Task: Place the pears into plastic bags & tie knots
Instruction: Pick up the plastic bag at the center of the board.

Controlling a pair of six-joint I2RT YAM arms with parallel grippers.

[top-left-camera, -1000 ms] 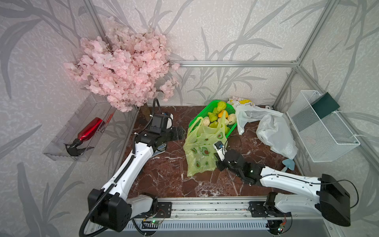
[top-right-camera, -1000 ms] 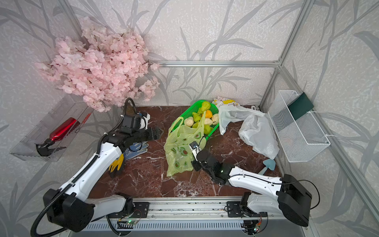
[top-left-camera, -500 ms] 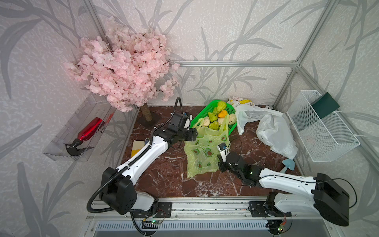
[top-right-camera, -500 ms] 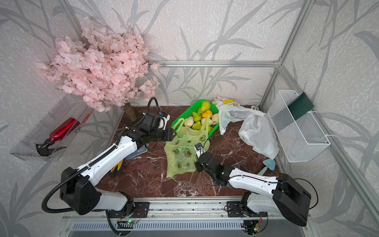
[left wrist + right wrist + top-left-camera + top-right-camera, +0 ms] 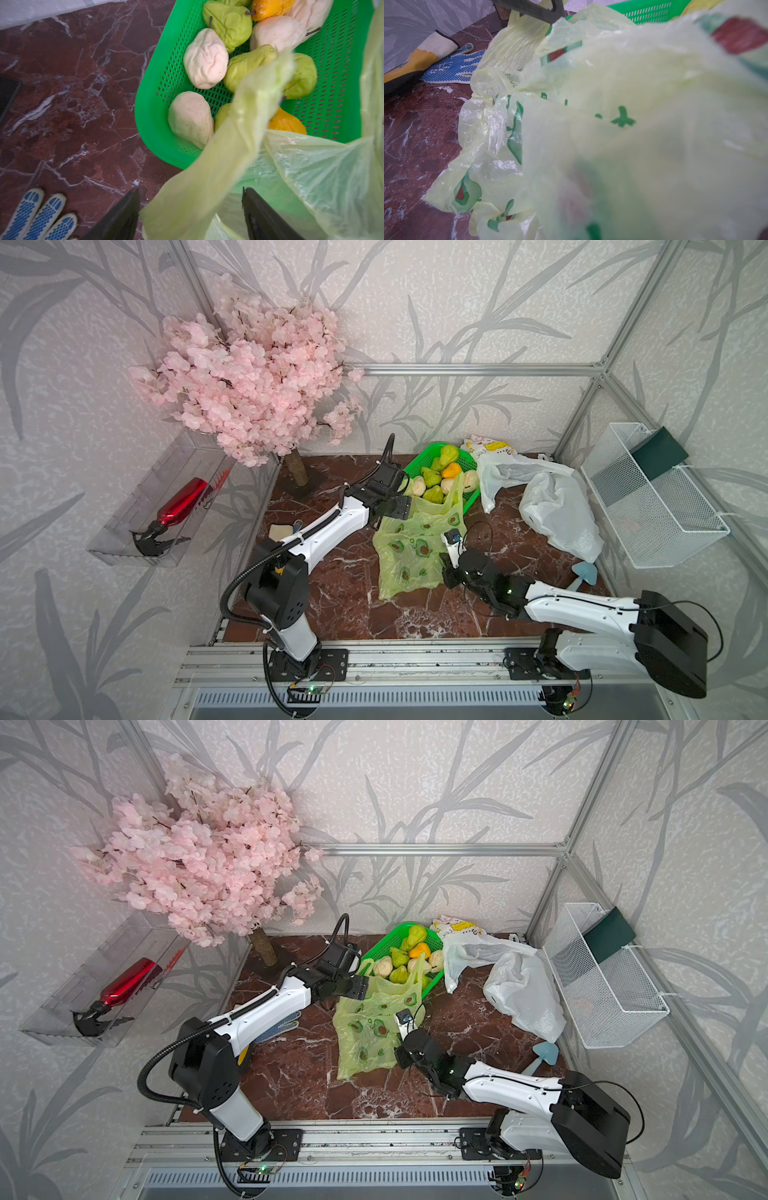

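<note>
Several pears (image 5: pixel 440 479) (image 5: pixel 405 963) (image 5: pixel 205 60), green, cream and orange, lie in a green perforated basket (image 5: pixel 415 466) (image 5: pixel 153 116). In front of it a yellow-green plastic bag (image 5: pixel 411 551) (image 5: pixel 365 1031) (image 5: pixel 612 104) is spread on the table. My left gripper (image 5: pixel 399 508) (image 5: pixel 359 988) (image 5: pixel 190 189) is open at the basket's near corner, its jaws wide either side of one bag handle (image 5: pixel 239 124). My right gripper (image 5: pixel 446 572) (image 5: pixel 401 1054) is shut on the bag's right edge, and the plastic hides its jaws in the right wrist view. No knots are in view.
Two white plastic bags (image 5: pixel 552 502) (image 5: pixel 515 986) lie crumpled right of the basket. A blue-dotted glove (image 5: pixel 39 214) (image 5: pixel 452 66) lies under my left arm. A pink blossom tree (image 5: pixel 249 377) stands at the back left, and a wire basket (image 5: pixel 648 497) hangs on the right wall.
My left arm has swung right from the table's left side to the basket, and the bag handle now lies between its jaws. The bag still lies spread on the table.
</note>
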